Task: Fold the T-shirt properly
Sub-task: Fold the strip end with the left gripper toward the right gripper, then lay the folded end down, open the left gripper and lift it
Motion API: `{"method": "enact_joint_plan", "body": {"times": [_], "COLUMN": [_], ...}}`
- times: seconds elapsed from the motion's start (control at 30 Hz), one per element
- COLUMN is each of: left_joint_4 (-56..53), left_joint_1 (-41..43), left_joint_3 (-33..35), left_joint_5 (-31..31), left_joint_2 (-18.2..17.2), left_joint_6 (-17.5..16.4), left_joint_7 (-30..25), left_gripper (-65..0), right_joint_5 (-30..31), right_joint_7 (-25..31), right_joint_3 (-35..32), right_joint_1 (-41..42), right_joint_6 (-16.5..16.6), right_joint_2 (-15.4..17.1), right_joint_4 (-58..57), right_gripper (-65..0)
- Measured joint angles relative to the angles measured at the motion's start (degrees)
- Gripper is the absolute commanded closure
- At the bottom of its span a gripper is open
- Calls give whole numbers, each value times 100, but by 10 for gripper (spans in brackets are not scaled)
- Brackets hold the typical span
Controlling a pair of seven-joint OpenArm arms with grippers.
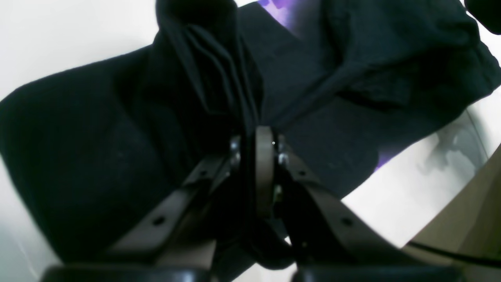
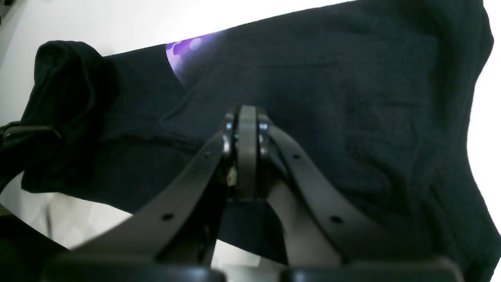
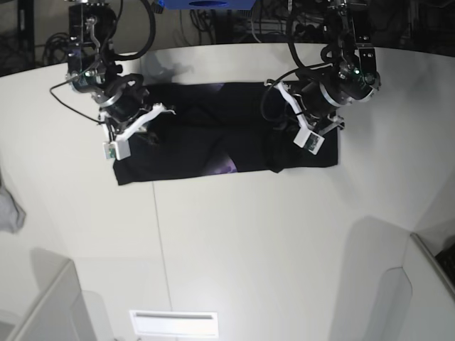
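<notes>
A black T-shirt [image 3: 213,145] lies bunched across a curved white table [image 3: 249,241], the left gripper [image 1: 256,135] pinching its fabric, the right gripper [image 2: 247,117] clamped together empty above it.

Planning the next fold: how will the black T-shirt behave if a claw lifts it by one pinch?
The T-shirt will likely droop limply: it already bunches into pleats at the left claw. It probably drags across the table rather than sliding as one piece.

T-shirt [image 3: 213,145] print mostly hidden in folds; grey cloth [image 3: 8,212] cut off at edge.
</notes>
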Motion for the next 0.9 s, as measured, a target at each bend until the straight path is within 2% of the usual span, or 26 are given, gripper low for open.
{"method": "enact_joint_plan", "body": {"times": [0.1, 0.13, 0.9], "left_joint_4": [-2, -2, -9], "left_joint_1": [-2, -4, -175], "left_joint_3": [195, 232, 470], "left_joint_5": [-28, -28, -48], "left_joint_2": [31, 31, 0], "left_joint_6": [485, 553, 645], "left_joint_7": [-15, -24, -4], "left_gripper": [0, 0, 0], "right_joint_5": [-2, -2, 0], "right_joint_7": [2, 0, 2], "right_joint_3": [0, 0, 0], "right_joint_1": [0, -2, -2], "right_joint_6": [0, 0, 0], "right_joint_2": [-9, -2, -13], "right_joint_4": [0, 0, 2], "right_gripper": [0, 0, 0]}}
